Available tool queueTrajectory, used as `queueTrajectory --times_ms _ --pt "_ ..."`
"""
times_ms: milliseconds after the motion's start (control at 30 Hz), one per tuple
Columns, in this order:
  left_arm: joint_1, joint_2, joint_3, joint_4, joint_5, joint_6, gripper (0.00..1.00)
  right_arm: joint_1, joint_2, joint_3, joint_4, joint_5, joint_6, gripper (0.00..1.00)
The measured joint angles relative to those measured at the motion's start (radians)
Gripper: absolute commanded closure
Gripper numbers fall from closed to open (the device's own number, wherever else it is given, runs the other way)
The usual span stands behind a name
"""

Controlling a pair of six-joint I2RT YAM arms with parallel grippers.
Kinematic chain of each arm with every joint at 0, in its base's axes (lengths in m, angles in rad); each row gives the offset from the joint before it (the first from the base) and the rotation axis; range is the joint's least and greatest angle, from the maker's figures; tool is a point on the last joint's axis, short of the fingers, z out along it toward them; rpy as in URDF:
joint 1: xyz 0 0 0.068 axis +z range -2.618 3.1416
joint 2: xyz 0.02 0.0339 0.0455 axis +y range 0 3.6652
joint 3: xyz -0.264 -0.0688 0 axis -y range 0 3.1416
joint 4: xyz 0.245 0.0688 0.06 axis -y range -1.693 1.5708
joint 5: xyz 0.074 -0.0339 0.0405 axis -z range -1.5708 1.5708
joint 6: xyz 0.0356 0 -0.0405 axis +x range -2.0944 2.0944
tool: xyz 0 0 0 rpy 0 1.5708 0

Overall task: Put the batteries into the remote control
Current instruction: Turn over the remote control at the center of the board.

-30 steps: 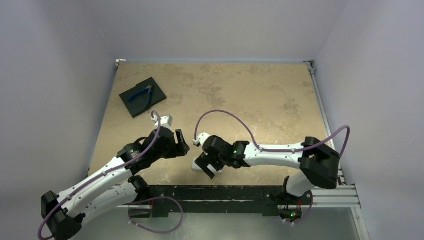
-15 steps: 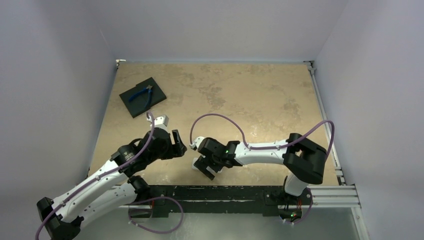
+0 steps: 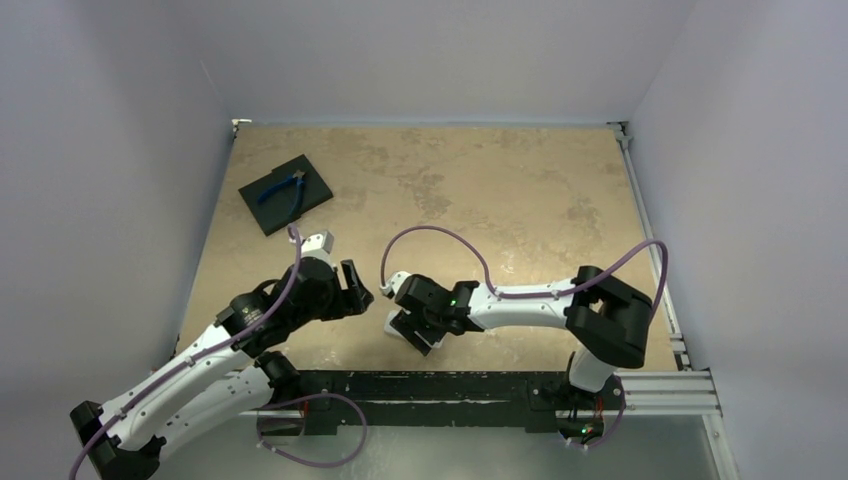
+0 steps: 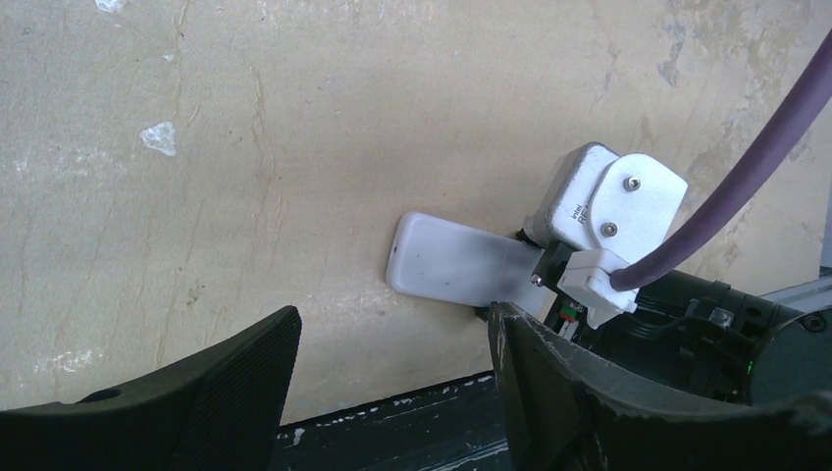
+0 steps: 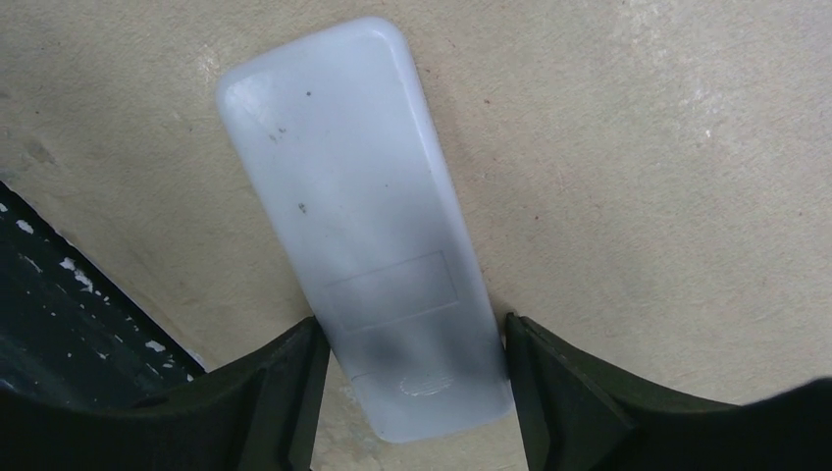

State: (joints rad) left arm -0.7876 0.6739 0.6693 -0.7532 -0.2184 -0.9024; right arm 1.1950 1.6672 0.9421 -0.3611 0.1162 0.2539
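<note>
Found small white rectangular plastic remote control (image 5: 363, 245) lying plain back up, flat on mottled tan stone-look table (image 3: 500, 190), close to its near edge. Logged right gripper (image 5: 412, 329) clamped on the remote control's end, black fingers against both long sides. Logged left gripper (image 4: 392, 324) just to the left, jaws apart, remote control's free end in line with the gap, untouched. Spotted black square pad (image 3: 300, 205) at far left, well apart, blue-handled pliers (image 3: 283, 188) on it.

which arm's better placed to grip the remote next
Right. The right gripper has its jaws either side of the remote control, along its long edges, plain back up; contact is unclear. The left gripper is open beside it, holding nothing.
</note>
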Motion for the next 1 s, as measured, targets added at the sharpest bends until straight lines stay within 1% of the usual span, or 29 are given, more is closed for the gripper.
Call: queueTrajectory --times_ms 167,233,300,333,367,467,600,733,833,933,1000 --pt "0.000 0.000 -0.010 0.009 0.011 -0.004 0.30 0.001 -0.023 -0.029 0.017 -0.007 0.027 0.38" --pt "0.000 0.003 -0.020 0.012 0.018 -0.004 0.30 0.003 -0.039 -0.047 0.026 -0.011 0.041 0.47" --pt "0.000 0.010 -0.030 0.019 0.026 -0.005 0.30 0.005 -0.053 -0.063 0.035 -0.019 0.053 0.60" --pt "0.000 0.014 -0.034 0.024 0.030 -0.005 0.30 0.007 -0.060 -0.070 0.036 -0.025 0.061 0.65" --pt "0.000 0.018 -0.040 0.032 0.033 -0.005 0.30 0.010 -0.067 -0.077 0.037 -0.030 0.068 0.68" --pt "0.000 0.025 -0.056 0.049 0.043 -0.007 0.30 0.018 -0.082 -0.089 0.037 -0.036 0.095 0.72" --pt "0.000 0.027 -0.085 0.082 0.064 -0.014 0.30 0.023 -0.096 -0.100 0.037 -0.050 0.138 0.85" --pt "0.000 0.026 -0.126 0.145 0.105 -0.015 0.25 0.023 -0.117 -0.117 0.041 -0.083 0.189 0.91" --pt "0.000 0.026 -0.157 0.194 0.143 -0.017 0.22 0.023 -0.146 -0.133 0.044 -0.092 0.225 0.99" --pt "0.002 0.026 -0.169 0.241 0.180 -0.017 0.16 0.022 -0.179 -0.145 0.049 -0.101 0.248 1.00" --pt "0.010 0.026 -0.173 0.277 0.213 -0.013 0.15 0.019 -0.198 -0.152 0.057 -0.107 0.261 1.00"
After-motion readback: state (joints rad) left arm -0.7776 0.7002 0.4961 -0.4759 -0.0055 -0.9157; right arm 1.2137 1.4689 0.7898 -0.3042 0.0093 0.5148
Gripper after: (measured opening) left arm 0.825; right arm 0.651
